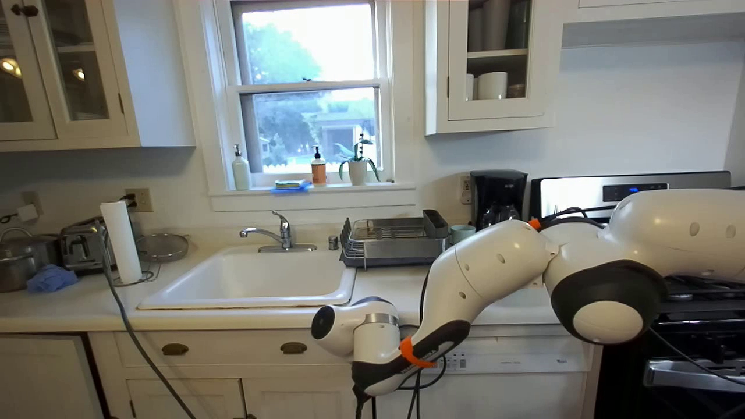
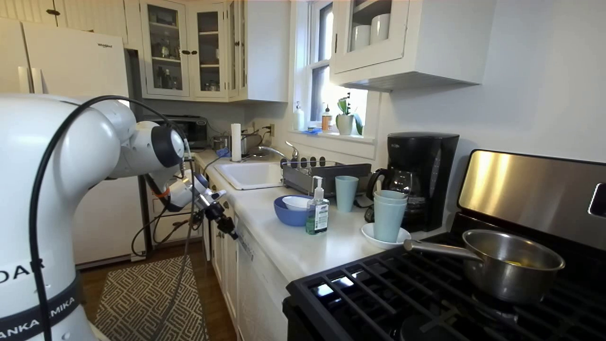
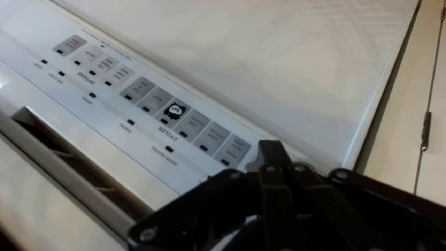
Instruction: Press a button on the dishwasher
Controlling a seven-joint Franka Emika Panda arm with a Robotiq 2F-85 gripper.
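The white dishwasher stands under the counter, left of the stove in an exterior view; it also shows in an exterior view and the wrist view. Its control strip appears upside down in the wrist view, with a row of grey buttons and small dark marks. One button carries a black-edged "Start" label. My gripper is shut and empty, its tips just past the end button of the row. I cannot tell if it touches the strip. It also shows in an exterior view.
The counter edge runs above the strip, with a blue bowl and a soap bottle on it. A recessed handle slot lies beside the strip. The black stove adjoins the dishwasher. Cables hang from the arm.
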